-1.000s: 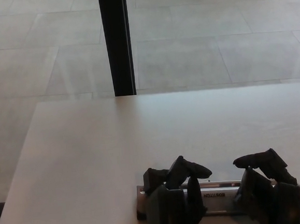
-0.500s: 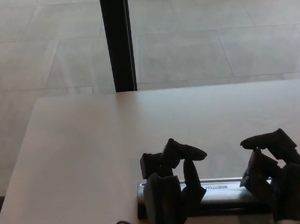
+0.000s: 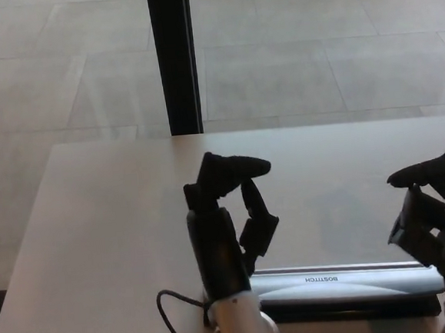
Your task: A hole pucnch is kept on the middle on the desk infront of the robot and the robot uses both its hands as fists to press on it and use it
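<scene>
Hole punch (image 3: 347,284), silver with a dark base, lies flat at the near edge of the pale surface (image 3: 111,221), its long lever running crosswise. Beyond the surface stretches a tiled floor (image 3: 314,59), crossed by a dark vertical post (image 3: 174,58). Left robot hand (image 3: 226,212) is raised above the punch's left end, fingers curled into a fist around nothing. Right robot hand (image 3: 434,211) hangs curled likewise over the right end. A thin black cable (image 3: 172,313) loops beside the left wrist.
</scene>
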Available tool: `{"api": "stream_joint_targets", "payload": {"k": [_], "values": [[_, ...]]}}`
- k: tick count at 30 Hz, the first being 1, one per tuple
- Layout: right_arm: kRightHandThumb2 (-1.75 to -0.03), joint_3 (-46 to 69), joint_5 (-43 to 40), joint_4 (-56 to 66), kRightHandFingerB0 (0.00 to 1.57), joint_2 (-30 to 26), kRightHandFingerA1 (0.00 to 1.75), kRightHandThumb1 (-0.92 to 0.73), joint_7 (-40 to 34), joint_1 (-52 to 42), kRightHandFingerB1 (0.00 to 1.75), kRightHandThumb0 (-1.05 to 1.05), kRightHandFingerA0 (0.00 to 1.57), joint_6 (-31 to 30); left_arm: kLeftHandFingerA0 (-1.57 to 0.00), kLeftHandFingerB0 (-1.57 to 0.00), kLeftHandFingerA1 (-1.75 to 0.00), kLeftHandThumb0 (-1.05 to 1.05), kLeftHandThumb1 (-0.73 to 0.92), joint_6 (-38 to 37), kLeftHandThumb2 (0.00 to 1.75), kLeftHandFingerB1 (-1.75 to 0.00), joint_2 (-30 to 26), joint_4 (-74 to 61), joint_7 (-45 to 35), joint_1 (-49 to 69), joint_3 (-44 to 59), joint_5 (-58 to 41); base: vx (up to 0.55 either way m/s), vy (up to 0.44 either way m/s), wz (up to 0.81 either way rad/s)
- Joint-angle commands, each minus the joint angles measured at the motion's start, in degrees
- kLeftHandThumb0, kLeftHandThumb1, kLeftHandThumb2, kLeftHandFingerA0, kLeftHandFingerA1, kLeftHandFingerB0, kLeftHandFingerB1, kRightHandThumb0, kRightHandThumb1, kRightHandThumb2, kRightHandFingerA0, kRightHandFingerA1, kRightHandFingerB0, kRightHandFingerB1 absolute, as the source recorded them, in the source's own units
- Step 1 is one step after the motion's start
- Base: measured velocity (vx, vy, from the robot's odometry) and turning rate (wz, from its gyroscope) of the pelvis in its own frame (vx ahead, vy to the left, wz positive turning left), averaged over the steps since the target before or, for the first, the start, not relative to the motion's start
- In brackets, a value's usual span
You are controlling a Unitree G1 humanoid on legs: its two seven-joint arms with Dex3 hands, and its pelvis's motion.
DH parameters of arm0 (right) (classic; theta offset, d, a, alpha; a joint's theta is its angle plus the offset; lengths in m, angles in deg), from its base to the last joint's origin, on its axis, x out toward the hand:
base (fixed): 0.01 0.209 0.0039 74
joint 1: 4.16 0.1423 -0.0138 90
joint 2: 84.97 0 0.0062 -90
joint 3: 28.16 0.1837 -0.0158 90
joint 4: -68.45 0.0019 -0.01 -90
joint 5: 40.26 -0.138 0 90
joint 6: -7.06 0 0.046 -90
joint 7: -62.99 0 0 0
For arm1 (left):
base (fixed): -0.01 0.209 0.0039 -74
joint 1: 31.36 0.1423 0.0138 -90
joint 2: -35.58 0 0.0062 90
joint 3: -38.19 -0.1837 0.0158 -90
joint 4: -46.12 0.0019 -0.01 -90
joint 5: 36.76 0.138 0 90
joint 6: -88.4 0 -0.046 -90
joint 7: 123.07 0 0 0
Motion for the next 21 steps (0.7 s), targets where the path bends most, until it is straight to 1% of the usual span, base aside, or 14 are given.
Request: {"api": "stream_joint_targets", "payload": {"k": [1, 2, 3, 4, 5, 8, 9, 11, 12, 13, 14, 17, 18, 21], "values": [[-0.99, 20.7, -34.6, 20.6, 0.74, -30.0, 1.75, -0.68, 11.2, 1.2, 1.32, -0.29, 0.96, -47.7, -0.89, -0.54, -1.75, -0.35, 0.89, 34.9, 0.78, -1.58, -20.0, -33.6, -13.2, -1.8, 30.2, -59.3, 0.0, 0.0, 0.0], [-0.97, 22.8, -35.1, 19.7, 0.69, -31.1, 1.75, -0.7, 10.7, 1.0, 1.36, -0.26, 0.95, -47.5, -0.9, -0.55, -1.75, -0.34, 0.88, 35.7, 0.78, -1.61, -21.9, -33.5, -13.3, -1.5, 31.6, -59.6, 0.0, 0.0, 0.0], [-1.05, 24.4, -35.5, 18.8, 0.45, -32.2, 1.75, -0.92, 11.0, 0.6, 1.75, -0.43, 1.16, -46.7, -0.95, -0.54, -1.75, -0.46, 0.92, 36.9, 0.97, -1.75, -23.8, -33.5, -13.4, -1.2, 32.9, -60.0, 0.0, 0.0, 0.0], [-1.05, 24.3, -35.7, 18.8, 0.45, -32.3, 1.75, -0.92, 11.0, 0.6, 1.75, -0.43, 1.16, -46.8, -0.95, -0.54, -1.75, -0.46, 0.92, 37.0, 0.97, -1.75, -24.0, -33.6, -13.4, -1.1, 33.0, -60.3, 0.0, 0.0, 0.0], [-0.93, 32.1, -35.7, 13.8, 0.78, -35.0, 1.75, -0.65, 7.6, 0.6, 1.32, -0.33, 1.01, -44.6, -0.84, -0.55, -1.75, -0.27, 0.92, 37.8, 0.82, -1.75, -30.1, -31.4, -18.1, 1.6, 37.7, -58.2, 0.0, 0.0, 0.0], [-0.98, 39.3, -34.3, 7.1, 0.9, -39.2, 1.75, -0.56, 7.7, -0.2, 1.32, -0.43, 1.07, -41.6, -0.81, -0.41, -1.75, -0.27, 0.92, 39.9, 0.8, -1.75, -35.9, -29.0, -22.1, 5.1, 42.6, -58.3, 0.0, 0.0, 0.0], [-1.11, 41.6, -33.7, 3.9, 1.01, -41.1, 1.41, -0.5, 8.8, -0.6, 1.19, -0.52, 1.32, -40.2, -0.82, -0.44, -1.75, -0.24, 0.92, 40.3, 0.78, -1.69, -37.3, -28.0, -22.8, 6.1, 44.6, -58.9, 0.0, 0.0, 0.0], [-1.1, 44.7, -32.2, -1.6, 0.83, -44.0, 1.75, -0.49, 11.6, -1.7, 1.47, -0.47, 1.1, -37.2, -0.82, -0.53, -1.75, -0.26, 0.92, 41.1, 0.7, -1.5, -39.3, -26.6, -22.0, 7.3, 47.9, -59.3, 0.0, 0.0, 0.0], [-1.12, 46.3, -31.6, -4.0, 0.94, -45.3, 1.42, -0.47, 11.3, -2.1, 1.18, -0.55, 1.32, -37.0, -0.85, -0.56, -1.75, -0.25, 0.92, 41.9, 0.72, -1.47, -40.4, -25.4, -22.2, 7.9, 49.9, -60.2, 0.0, 0.0, 0.0], [-0.96, 49.3, -29.9, -9.8, 0.83, -47.4, 1.75, -0.5, 10.5, -3.0, 1.53, -0.52, 1.1, -33.8, -0.96, -0.6, -1.75, -0.28, 0.85, 42.3, 0.74, -1.7, -42.8, -22.9, -23.3, 9.9, 53.3, -58.4, 0.0, 0.0, 0.0], [-1.07, 51.8, -29.5, -14.0, 0.98, -48.7, 1.43, -0.41, 9.3, -3.5, 1.2, -0.58, 1.34, -31.4, -0.97, -0.66, -1.75, -0.31, 0.81, 42.9, 0.77, -1.7, -44.9, -21.0, -24.4, 11.8, 55.4, -55.5, 0.0, 0.0, 0.0], [-1.1, 54.2, -28.6, -18.4, 0.95, -50.6, 1.42, -0.47, 8.6, -5.0, 1.17, -0.58, 1.33, -30.6, -0.99, -0.72, -1.75, -0.34, 0.77, 43.9, 0.73, -1.65, -45.6, -19.8, -22.7, 13.3, 57.8, -55.0, 0.0, 0.0, 0.0], [-0.99, 56.4, -27.4, -21.7, 0.75, -51.1, 1.75, -0.59, 6.5, -7.8, 1.42, -0.53, 1.09, -28.5, -1.07, -0.86, -1.75, -0.41, 0.65, 43.3, 0.86, -1.58, -47.3, -17.0, -25.3, 17.5, 59.2, -49.9, 0.0, 0.0, 0.0], [-1.17, 60.2, -28.2, -26.9, 0.77, -50.9, 1.75, -0.5, 4.3, -11.5, 1.54, -0.49, 1.08, -27.1, -1.14, -1.01, -1.75, -0.5, 0.53, 41.8, 0.95, -1.49, -48.2, -10.6, -30.9, 23.6, 61.9, -47.8, 0.0, 0.0, 0.0]]}}
